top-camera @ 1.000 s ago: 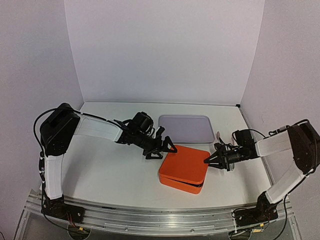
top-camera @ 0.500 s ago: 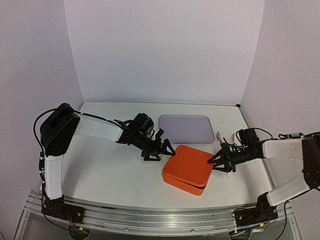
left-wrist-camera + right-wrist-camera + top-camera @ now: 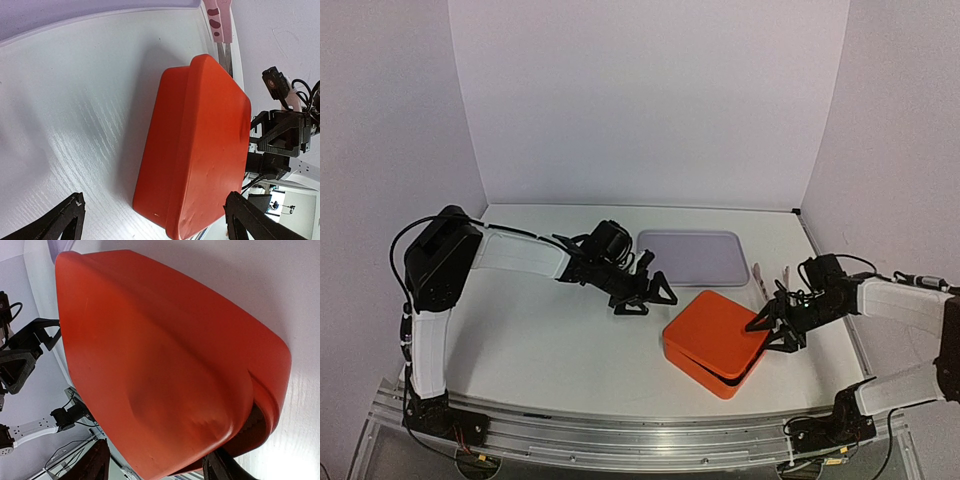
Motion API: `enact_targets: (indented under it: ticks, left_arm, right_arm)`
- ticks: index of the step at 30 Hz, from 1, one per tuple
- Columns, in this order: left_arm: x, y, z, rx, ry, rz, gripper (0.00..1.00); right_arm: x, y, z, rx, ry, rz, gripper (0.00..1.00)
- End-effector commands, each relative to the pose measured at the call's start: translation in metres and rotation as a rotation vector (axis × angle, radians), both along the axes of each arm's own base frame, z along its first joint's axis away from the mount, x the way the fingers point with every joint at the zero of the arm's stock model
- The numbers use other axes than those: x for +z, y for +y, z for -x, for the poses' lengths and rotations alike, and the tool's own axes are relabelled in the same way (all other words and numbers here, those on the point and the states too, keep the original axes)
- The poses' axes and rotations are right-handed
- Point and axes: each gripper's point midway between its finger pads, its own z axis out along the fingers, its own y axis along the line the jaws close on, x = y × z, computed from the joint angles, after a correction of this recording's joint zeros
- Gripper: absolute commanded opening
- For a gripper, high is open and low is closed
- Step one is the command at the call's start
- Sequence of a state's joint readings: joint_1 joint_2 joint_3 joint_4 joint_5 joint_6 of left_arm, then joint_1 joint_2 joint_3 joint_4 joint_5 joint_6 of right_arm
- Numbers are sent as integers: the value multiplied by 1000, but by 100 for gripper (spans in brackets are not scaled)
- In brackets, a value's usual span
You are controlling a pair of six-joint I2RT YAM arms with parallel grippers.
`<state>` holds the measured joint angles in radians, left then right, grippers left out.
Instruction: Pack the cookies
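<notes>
Cookies show in none of the views. The lid sits on the orange box (image 3: 715,340), so by my reading they are inside it, though nothing here proves it. The box lies askew on the surface (image 3: 540,340), near and right of middle, with the empty lilac tray (image 3: 690,258) just beyond it and a pink spotted utensil (image 3: 757,275) off the tray's right end.

The right hand (image 3: 772,336) is at the box's right edge. Its fingers are spread on either side of the lid's corner, and its wrist view shows a gap between one finger and the orange wall, so it does not grip. The left hand (image 3: 648,302) hovers wide and empty, just left and far of the box and clear of it.

The step in hand looks like the last one: box closed, hands letting go. At the right corner a dark slit shows under the lid, and I cannot tell whether the lid is fully down. The next move calls for the right hand to draw off to the right without catching the lid's lip or pushing the box, then perhaps a press on the lid.
</notes>
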<state>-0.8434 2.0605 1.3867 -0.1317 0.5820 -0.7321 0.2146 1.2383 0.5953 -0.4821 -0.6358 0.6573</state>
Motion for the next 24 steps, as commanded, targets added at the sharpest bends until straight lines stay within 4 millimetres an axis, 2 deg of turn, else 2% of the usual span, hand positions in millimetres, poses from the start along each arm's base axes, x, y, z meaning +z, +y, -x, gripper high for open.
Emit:
enact_targets:
  ticks: [1,10,15,19,22,24]
  left_arm:
    - [12,-14,-2,-39,-33,36,97]
    - [12,-44,-19,-119,-87,59,97]
    - [11,-52,-20,-164,-110,61,97]
    - [8,-59,-12,-207,-103,74,97]
    - [6,-67,-7,-236,-100,87,96]
    - [5,-72,-3,-250,-98,94,95]
  right_arm:
    - [5,-17,10,-27,39,114,60]
    - [16,-28,26,-47,88,173,62]
    - [29,-36,33,-70,53,203,65]
    - [15,-39,43,-92,95,211,70]
    - [7,-34,32,-118,68,175,73]
    - [8,-24,18,-141,18,101,75]
